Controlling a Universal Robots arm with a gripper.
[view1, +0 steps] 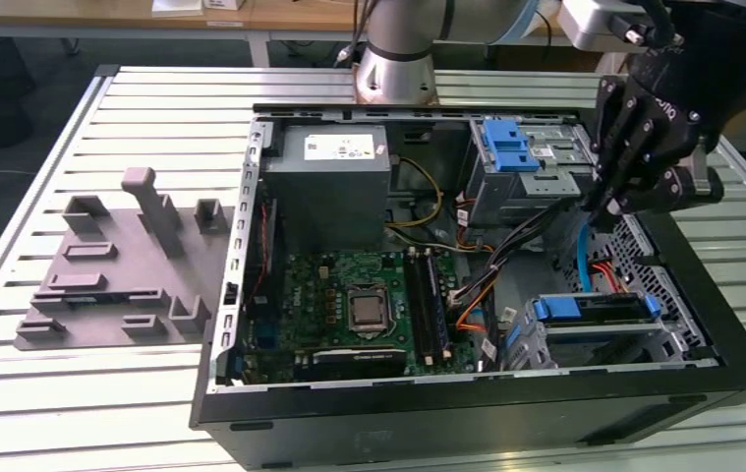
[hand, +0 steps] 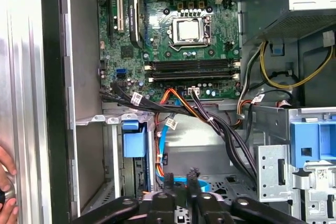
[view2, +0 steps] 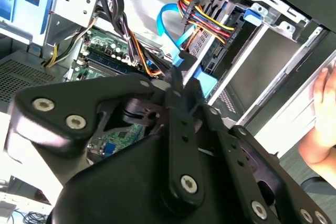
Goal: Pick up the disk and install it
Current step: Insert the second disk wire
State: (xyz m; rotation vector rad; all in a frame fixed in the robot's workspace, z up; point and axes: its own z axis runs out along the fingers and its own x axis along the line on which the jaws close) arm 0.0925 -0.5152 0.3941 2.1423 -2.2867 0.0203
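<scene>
Robot hand (view1: 604, 202) hovers above the cables beside the installed disk (view1: 596, 307).

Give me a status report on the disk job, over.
Gripper over the cables inside the case. Disk sits apart in its bay. A person's hand at the case's edge.

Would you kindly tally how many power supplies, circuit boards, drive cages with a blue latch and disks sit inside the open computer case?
Power supply: 1
Circuit board: 1
Drive cage with a blue latch: 1
Disk: 1
Total: 4
</scene>
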